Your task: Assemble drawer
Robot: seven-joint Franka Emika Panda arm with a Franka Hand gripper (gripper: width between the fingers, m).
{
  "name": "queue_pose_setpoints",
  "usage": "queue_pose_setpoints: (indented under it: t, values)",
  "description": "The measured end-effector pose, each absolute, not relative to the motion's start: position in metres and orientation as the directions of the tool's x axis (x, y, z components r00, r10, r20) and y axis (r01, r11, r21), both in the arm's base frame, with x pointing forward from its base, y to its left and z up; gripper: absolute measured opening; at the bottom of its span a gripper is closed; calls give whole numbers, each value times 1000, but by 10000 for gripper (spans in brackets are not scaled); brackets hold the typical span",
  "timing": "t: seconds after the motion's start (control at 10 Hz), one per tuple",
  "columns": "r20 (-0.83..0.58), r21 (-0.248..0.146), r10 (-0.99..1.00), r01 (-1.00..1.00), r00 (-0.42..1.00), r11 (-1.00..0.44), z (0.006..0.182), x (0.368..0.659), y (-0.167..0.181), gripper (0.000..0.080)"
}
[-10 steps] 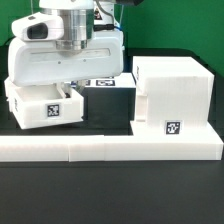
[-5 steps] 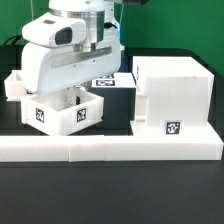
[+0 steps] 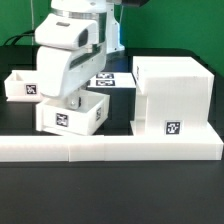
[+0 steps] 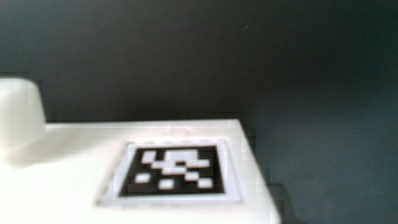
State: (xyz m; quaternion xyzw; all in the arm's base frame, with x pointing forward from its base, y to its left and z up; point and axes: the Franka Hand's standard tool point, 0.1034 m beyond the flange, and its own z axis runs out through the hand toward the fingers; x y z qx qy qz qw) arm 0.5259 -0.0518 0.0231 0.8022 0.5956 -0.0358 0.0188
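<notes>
My gripper [image 3: 72,100] reaches down into a small white tray [image 3: 72,116] and is shut on it. The tray has a square tag on its front and sits just behind the low wall, left of the large white cube-like housing [image 3: 175,92]. A dark gap separates tray and housing. A second small tagged tray [image 3: 25,86] stands at the exterior view's far left. The wrist view shows a white tagged face of the held tray [image 4: 89,150] up close, with a rounded white shape [image 4: 16,115] beside it. My fingertips do not show there.
The long low white L-shaped wall [image 3: 110,149] runs along the front, with the housing against it. The marker board [image 3: 106,82] lies flat on the dark table behind the held tray. My arm's white body hides the space above the tray.
My gripper has carried the small tray toward the exterior view's right and nearer the front wall. The second tray at the far left has come into view behind it.
</notes>
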Motion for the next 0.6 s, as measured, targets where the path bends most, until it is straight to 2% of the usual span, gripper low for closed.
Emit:
queue_pose_setpoints:
  t: [0.1, 0.2, 0.6]
  values:
    - [-88, -37, 966, 968, 243, -247, 25, 529, -52, 42]
    - [-95, -65, 960, 961, 262, -269, 30, 531, -59, 42]
    - [-93, -68, 962, 962, 257, -264, 28, 531, -56, 42]
